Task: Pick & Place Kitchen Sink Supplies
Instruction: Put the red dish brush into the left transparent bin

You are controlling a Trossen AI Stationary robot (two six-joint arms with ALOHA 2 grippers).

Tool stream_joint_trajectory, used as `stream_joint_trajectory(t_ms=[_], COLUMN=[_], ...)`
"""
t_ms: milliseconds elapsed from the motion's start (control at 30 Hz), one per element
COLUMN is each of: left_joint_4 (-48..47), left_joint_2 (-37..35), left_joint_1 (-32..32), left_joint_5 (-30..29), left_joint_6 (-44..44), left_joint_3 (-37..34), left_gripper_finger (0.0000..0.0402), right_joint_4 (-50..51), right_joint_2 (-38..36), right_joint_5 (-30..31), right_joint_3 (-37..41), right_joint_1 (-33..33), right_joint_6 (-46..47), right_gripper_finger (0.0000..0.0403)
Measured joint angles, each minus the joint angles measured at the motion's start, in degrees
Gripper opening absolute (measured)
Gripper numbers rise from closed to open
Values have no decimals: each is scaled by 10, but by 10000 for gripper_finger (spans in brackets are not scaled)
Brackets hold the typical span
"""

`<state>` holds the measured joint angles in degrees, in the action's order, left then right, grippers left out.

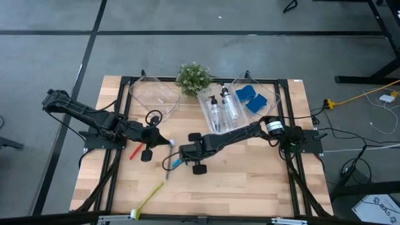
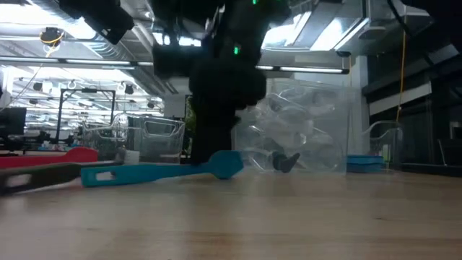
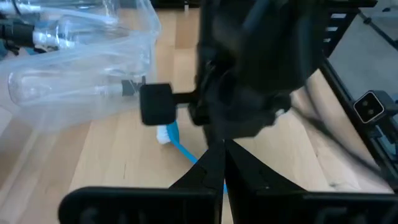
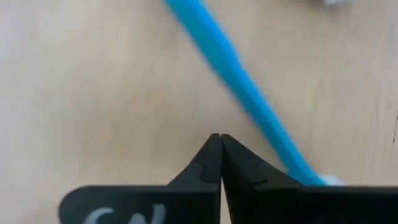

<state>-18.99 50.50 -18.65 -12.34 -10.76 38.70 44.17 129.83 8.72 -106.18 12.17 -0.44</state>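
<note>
Blue dish brush (image 4: 249, 87) lies flat on the worktop (image 1: 250, 181) just beside my right tool (image 4: 221, 140), closed and empty; I judge it light, stiff, slick plastic, best pinched mid-handle.

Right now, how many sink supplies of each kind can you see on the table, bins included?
Dish brushes: 4 (red brush, blue brush, grey brush, yellow-green brush)
Pump bottles: 2
Blue sponges: 2
Total: 8
</note>
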Motion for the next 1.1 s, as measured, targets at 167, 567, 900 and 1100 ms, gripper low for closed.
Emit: stream_joint_trajectory(t_ms=[167, 567, 900, 1100], left_joint_4=[0, 13, 14, 17], left_joint_2=[0, 0, 0, 0], left_joint_1=[0, -1, -1, -1], left_joint_5=[0, 0, -14, -17], left_joint_6=[-6, -13, -22, -40], left_joint_3=[0, 0, 0, 0], left_gripper_finger=[2, 2, 2, 3], right_joint_4=[29, 26, -223, -398], right_joint_2=[-24, -211, -489, -605], right_joint_5=[-10, -110, -25, -23], right_joint_3=[-34, 63, 396, 579], right_joint_1=[6, 28, 103, 155], right_joint_6=[-15, -30, 65, 88], right_gripper_finger=[23, 32, 32, 32])
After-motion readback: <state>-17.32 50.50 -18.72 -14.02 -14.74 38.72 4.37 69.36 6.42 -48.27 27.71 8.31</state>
